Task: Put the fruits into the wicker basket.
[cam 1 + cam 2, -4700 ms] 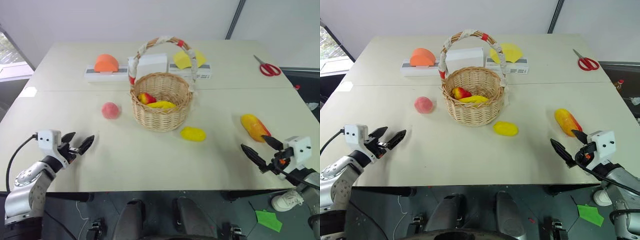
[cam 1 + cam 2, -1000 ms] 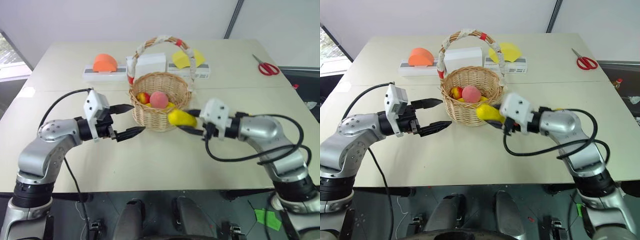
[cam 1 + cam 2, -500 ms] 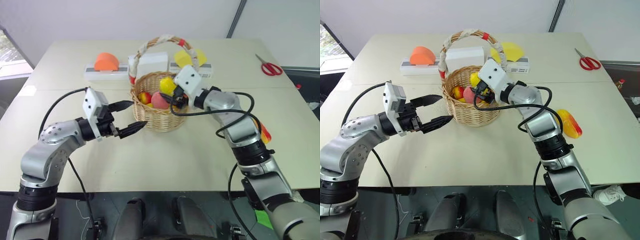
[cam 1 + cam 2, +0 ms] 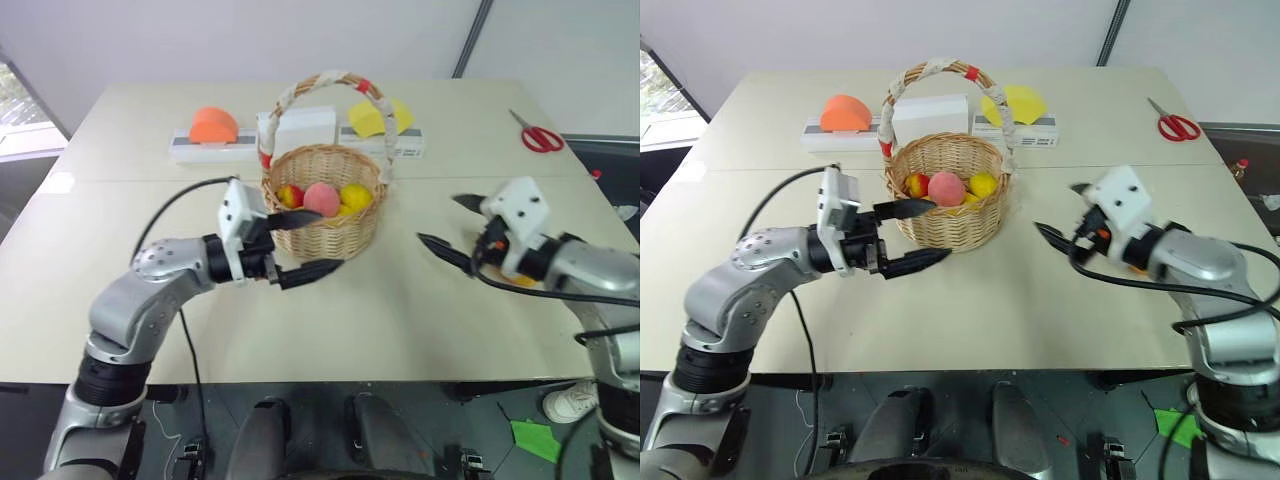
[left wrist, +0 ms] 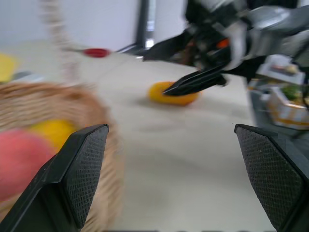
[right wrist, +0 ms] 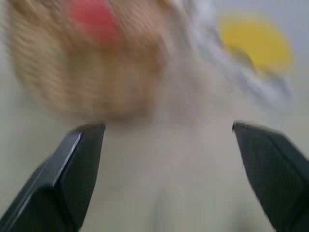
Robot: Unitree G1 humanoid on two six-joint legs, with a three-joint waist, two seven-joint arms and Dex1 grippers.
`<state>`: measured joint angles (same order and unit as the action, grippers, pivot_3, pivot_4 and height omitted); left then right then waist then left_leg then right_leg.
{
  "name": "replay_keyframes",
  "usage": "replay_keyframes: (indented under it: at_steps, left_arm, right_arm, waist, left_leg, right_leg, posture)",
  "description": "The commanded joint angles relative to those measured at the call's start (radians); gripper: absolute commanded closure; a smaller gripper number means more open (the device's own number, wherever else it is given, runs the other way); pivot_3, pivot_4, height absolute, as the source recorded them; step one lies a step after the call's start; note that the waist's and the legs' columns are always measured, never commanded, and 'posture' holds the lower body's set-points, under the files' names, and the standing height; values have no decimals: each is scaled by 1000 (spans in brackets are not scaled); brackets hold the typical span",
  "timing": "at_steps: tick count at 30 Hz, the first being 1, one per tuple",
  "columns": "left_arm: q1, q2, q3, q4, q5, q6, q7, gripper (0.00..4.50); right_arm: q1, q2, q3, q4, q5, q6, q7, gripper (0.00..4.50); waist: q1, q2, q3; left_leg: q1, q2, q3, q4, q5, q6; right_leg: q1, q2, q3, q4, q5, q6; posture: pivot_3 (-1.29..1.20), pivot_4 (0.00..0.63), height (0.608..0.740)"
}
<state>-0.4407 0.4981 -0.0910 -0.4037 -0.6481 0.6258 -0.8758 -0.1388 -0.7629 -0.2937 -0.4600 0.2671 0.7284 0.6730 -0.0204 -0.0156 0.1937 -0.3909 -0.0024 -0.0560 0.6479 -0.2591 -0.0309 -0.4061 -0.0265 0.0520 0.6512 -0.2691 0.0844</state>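
The wicker basket (image 4: 325, 225) stands mid-table and holds the pink peach (image 4: 320, 197), the yellow lemon (image 4: 356, 195) and a red-yellow fruit (image 4: 290, 195). My left gripper (image 4: 330, 238) is open just in front of the basket, level with its wall and pointing right, with nothing between its fingers. My right gripper (image 4: 438, 220) is open and empty above the table to the right of the basket, pointing toward it. In the left wrist view the mango (image 5: 173, 93) lies on the table behind the right gripper's fingers; the head views mostly hide it behind that hand.
Behind the basket stand an orange half-dome on a grey block (image 4: 212, 127), a white box (image 4: 300, 125) and a yellow half-dome on a white block (image 4: 375, 118). Red scissors (image 4: 540, 137) lie at the far right. The table edge runs close below both arms.
My right gripper let the lemon go into the basket, then swung out to the right and higher, open. My left gripper slid right along the basket's front.
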Motion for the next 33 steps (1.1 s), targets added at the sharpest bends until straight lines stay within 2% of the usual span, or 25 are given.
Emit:
replay_keyframes:
  at_steps: [1,4,8,13,16,19,21,26,28,30,33]
  left_arm:
    - [-36,-20,-71,21,46,-48,-37,0]
    - [-53,-35,-109,45,68,-68,-62,0]
    - [-60,-47,-112,54,71,-75,-71,0]
    - [-34,-27,-82,26,60,-62,-63,0]
    - [-20,-16,-70,15,56,-57,-54,0]
    - [-7,-11,-64,4,58,-56,-46,0]
    - [2,-5,-51,3,59,-55,-37,0]
    - [40,50,27,30,64,-68,-29,0]
    - [59,76,61,40,63,-72,-33,0]
    - [82,108,105,54,68,-79,-34,0]
    - [102,131,142,60,68,-89,-29,0]
  right_arm:
    - [51,-9,-54,66,-83,-9,-103,96]
    - [62,-1,-38,147,-133,-40,-161,96]
    - [-12,45,-22,281,-137,-36,-219,96]
    - [-68,78,-16,365,-96,11,-214,96]
    - [-84,75,-9,378,-90,27,-212,865]
    - [-93,59,10,374,-101,21,-212,2440]
    - [-100,40,32,337,-109,-3,-196,2953]
    - [-104,-20,115,115,-57,-173,-20,2953]
    - [-126,-11,149,15,24,-183,60,2953]
    - [-223,45,231,-45,80,-160,87,2953]
    - [-391,150,369,17,23,-161,44,2953]
  waist:
    - [-3,0,0]
    - [-3,1,0]
    - [-4,1,0]
    - [2,1,0]
    - [3,1,0]
    - [3,1,0]
    - [3,1,0]
    - [-10,3,0]
    - [-12,2,0]
    - [-20,2,0]
    - [-26,2,0]
  left_leg:
    - [0,0,1,0,0,0]
    - [1,0,4,0,0,0]
    - [0,0,5,0,0,0]
    - [0,0,4,0,0,0]
    - [0,0,3,0,0,0]
    - [0,0,2,0,0,0]
    - [0,0,2,0,0,0]
    - [0,1,2,0,0,0]
    - [0,2,0,0,0,0]
    - [0,2,-1,0,0,0]
    - [0,3,-1,0,0,0]
  right_leg:
    - [0,0,0,1,0,0]
    - [0,1,1,1,0,0]
    - [-1,1,1,1,0,0]
    - [-1,1,1,1,0,0]
    - [-1,0,1,1,0,0]
    - [-1,0,1,1,0,0]
    - [-1,0,1,1,0,0]
    - [-2,1,1,1,0,0]
    - [-1,2,0,1,0,0]
    - [-1,2,0,1,0,0]
    - [-1,1,1,1,0,0]
  posture:
    - [0,150,740]
    - [0,150,740]
    - [0,150,740]
    - [0,150,740]
    - [0,150,740]
    - [0,150,740]
    - [0,150,740]
    - [0,150,740]
    - [0,150,740]
    - [0,150,740]
    - [0,150,740]
